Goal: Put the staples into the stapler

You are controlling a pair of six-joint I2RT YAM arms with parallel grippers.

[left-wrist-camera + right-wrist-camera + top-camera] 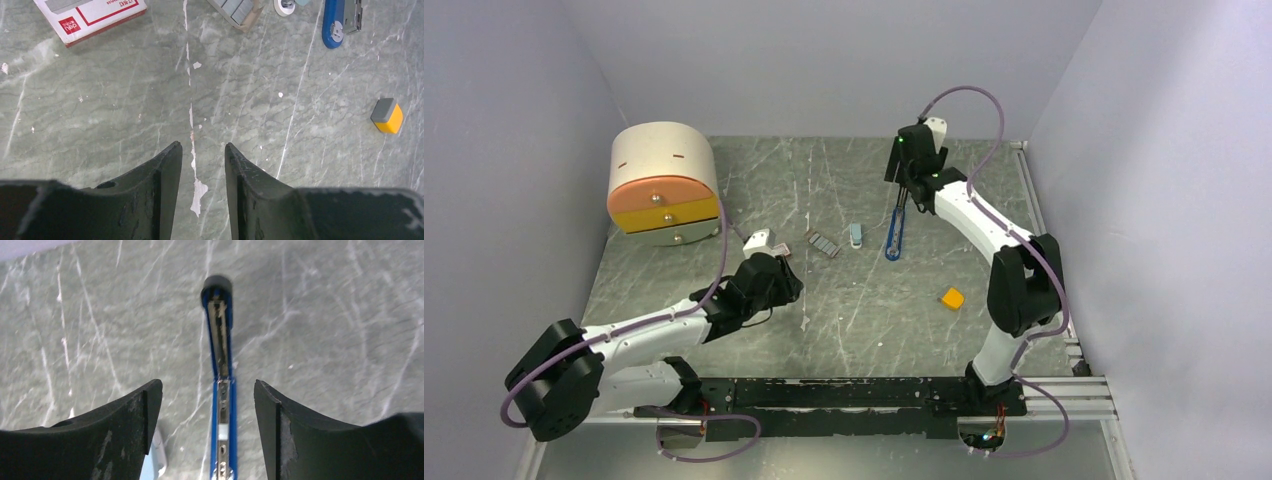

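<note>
Stapler (221, 355): blue, silver channel, black end. Staples (239, 7): grey, ribbed. Box (90, 15): white, red border. Block (386, 116): orange, grey side. Table (125, 100): grey-green marble, white veins.

I see the blue stapler (220, 340) swung open flat, metal channel facing up, black end farthest from me. The grey ribbed staples (824, 243) lie near, to its left.

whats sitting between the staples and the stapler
A small pale-blue piece lies between the staples and the stapler, seen in the top view.
</note>
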